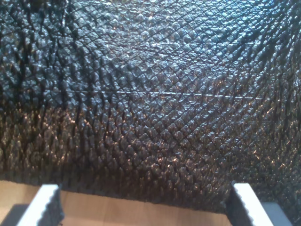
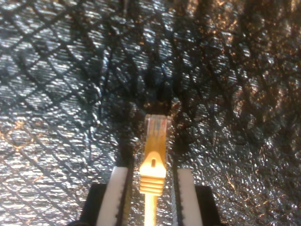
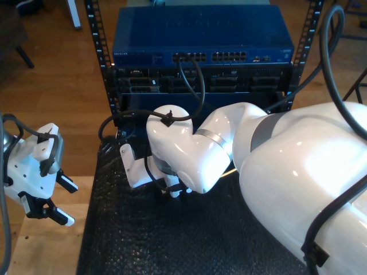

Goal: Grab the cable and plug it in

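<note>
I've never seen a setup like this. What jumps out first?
The big white arm bent low over the black textured mat, mid-frame in the exterior view. My second gripper is pinching the cable, its clear plug just above the mat. Behind stands a blue network switch in a rack.

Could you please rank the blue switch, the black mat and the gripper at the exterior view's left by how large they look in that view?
1. Black mat, though arms cover much of it.
2. Blue switch; it stands farther back, so its real rank against the mat is unsure.
3. Gripper, clearly smallest as seen.
</note>
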Tool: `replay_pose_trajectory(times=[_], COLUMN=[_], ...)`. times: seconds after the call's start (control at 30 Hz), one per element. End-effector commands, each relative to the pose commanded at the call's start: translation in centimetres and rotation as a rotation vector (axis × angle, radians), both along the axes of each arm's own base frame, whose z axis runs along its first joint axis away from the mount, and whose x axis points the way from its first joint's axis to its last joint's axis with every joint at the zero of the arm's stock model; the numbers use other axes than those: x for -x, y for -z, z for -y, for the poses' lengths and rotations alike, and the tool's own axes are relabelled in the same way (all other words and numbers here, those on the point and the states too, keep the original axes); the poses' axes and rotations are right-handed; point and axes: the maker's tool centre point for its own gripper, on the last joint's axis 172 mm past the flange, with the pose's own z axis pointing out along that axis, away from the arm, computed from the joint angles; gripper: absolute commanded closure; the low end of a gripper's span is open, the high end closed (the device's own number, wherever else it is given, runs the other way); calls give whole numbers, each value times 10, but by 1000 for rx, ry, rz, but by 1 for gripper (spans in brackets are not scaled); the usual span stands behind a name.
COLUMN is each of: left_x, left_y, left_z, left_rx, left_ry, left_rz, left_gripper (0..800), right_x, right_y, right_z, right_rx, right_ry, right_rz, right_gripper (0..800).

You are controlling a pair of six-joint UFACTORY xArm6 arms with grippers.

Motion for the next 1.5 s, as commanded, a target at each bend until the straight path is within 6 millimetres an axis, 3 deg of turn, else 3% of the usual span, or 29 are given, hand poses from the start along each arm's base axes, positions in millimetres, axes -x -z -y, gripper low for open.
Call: replay_pose_trajectory(times=[0.2,0.53,0.67,0.87,1.17,1.5], left_x=[0,0,1,1,5,-10], left_y=[0,-1,-2,-5,-15,-34], left_z=[0,0,2,2,10,50], left_rx=[0,1,6,6,28,157], left_ry=[0,0,3,1,7,-22], left_rz=[0,0,-5,-1,-1,34], left_gripper=[0,0,0,0,0,0], right_x=[0,-4,-12,-9,25,69], right_y=[1,-8,-39,-73,-133,-198], right_z=[1,4,13,47,69,80], right_rx=[3,-9,-27,-13,-87,-168], right_ry=[-3,15,44,122,216,247], right_rz=[1,7,33,14,-61,-119], right_gripper=[730,796,796,796,796,796])
